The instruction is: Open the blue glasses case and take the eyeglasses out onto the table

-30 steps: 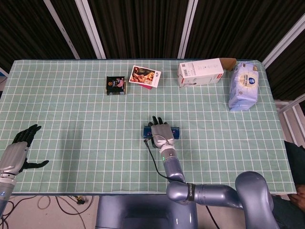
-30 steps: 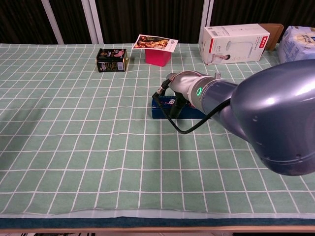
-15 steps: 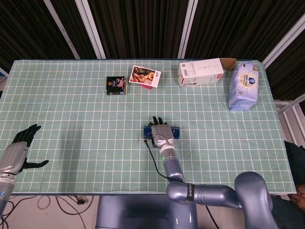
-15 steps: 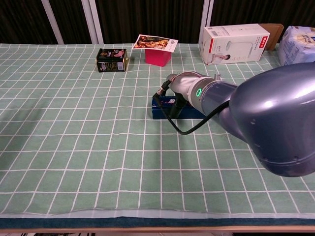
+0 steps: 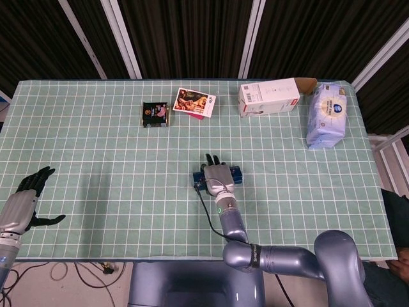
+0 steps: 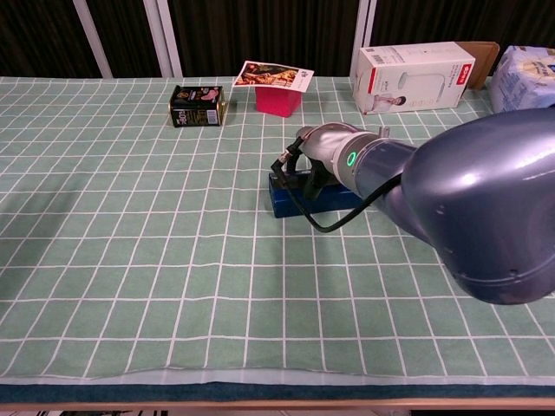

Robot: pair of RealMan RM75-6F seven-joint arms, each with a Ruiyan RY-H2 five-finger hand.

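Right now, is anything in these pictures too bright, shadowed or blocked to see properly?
Head view: even light, sharp, with a soft shadow on the tablecloth at left. Chest view: the right arm looms large with bright glare on its shell, hiding most of the blue glasses case; the right hand shows in both views.

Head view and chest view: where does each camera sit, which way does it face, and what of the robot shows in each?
Head view: high above the near edge, looking steeply down on the whole table; shows the left hand open at the near left and the right hand on the blue glasses case.
Chest view: low at the near edge, looking across to the far side; the right arm fills the right.
Shared: case, right arm, far-edge boxes.
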